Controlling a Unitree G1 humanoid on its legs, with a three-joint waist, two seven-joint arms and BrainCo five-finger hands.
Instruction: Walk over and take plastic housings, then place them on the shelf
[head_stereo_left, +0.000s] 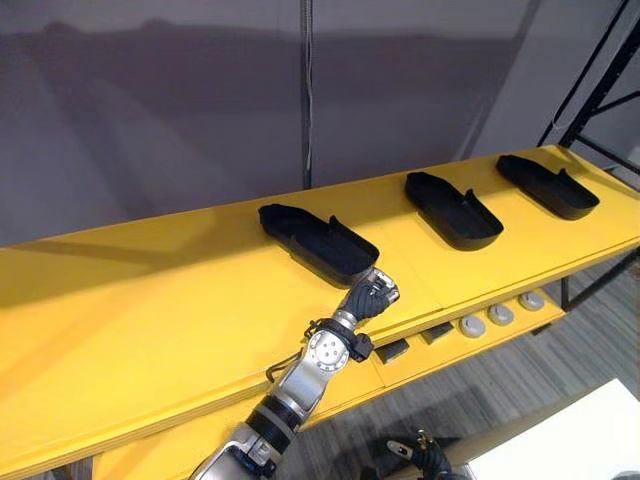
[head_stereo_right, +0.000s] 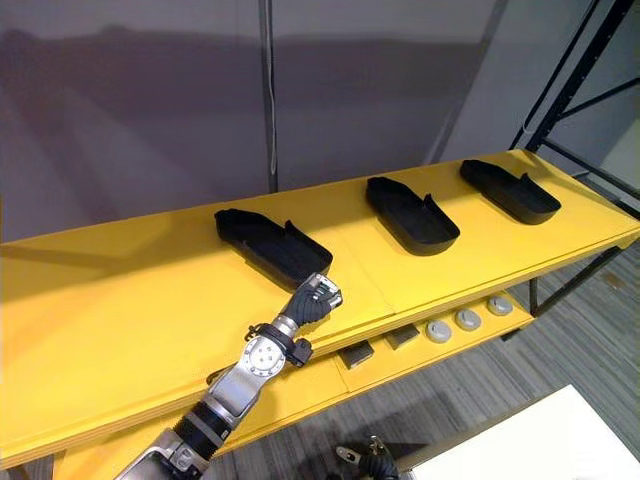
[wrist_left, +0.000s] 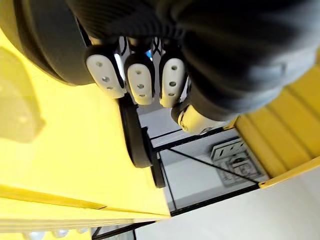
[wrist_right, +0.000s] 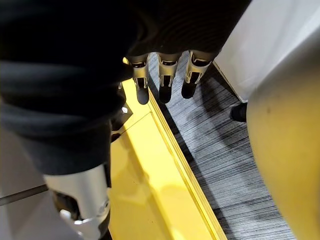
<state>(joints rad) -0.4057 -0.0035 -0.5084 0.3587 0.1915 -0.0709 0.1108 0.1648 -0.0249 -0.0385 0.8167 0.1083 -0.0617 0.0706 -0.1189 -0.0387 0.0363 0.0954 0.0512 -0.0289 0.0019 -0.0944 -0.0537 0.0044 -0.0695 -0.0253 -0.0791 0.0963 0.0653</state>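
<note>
Yellow shelf (head_stereo_left: 150, 320) carries three black plastic housings (head_stereo_left: 452, 210). Left hand (head_stereo_left: 368, 295) sits at the leftmost housing's (head_stereo_left: 315, 242) near end; I cannot tell its grip. Right hand (wrist_right: 165, 75) hangs open over floor (wrist_right: 225, 150).

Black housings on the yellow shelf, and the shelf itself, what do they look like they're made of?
Housings, near, middle and far: probably moulded plastic, matte black, going by the thin walls, rounded edges and dull highlights.
Shelf: yellow painted or coated panels with a smooth satin sheen and seams between them. What lies under the coating cannot be told.
</note>
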